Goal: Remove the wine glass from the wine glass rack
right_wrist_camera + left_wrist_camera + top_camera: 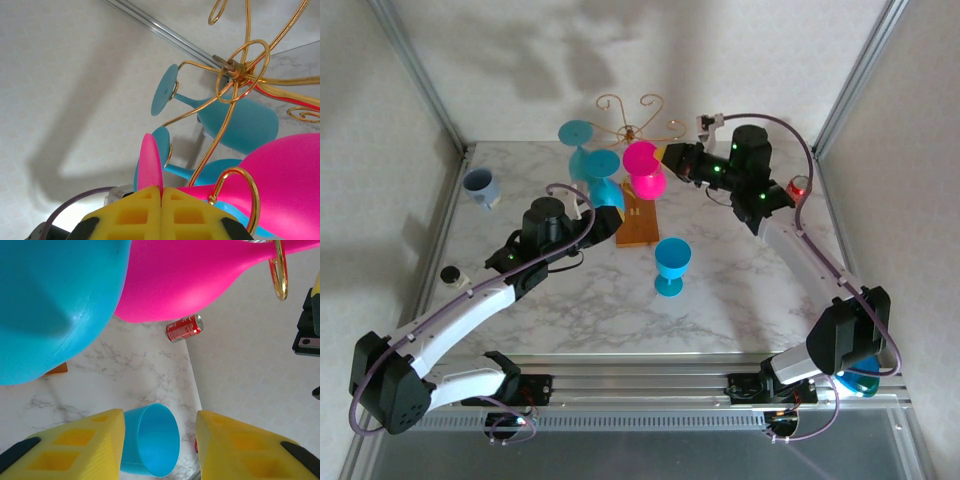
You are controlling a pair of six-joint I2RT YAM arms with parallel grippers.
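The pink wine glass (646,172) is hanging upside down from the rack (632,112), with its foot hooked on a gold wire arm. Its bowl is pointing down over the rack's wooden base (638,225), which is sitting near the middle of the bench's far edge. The right claw (161,192) is reaching in from the right, its fingers pressed together and clamping the rim of the glass's foot. Two blue glasses (603,166) are hanging from the rack's left arms. The left claw (159,415) is hovering high at the left of the base, fingers apart and gripping nothing, just on the near side of the bowls of a blue hanging glass and the pink one. A third blue glass (671,265) is standing upright on the bench (570,310), on the near side of the base. A red can (798,187) is standing by the right edge, and a mug (481,186) is sitting by the left edge.
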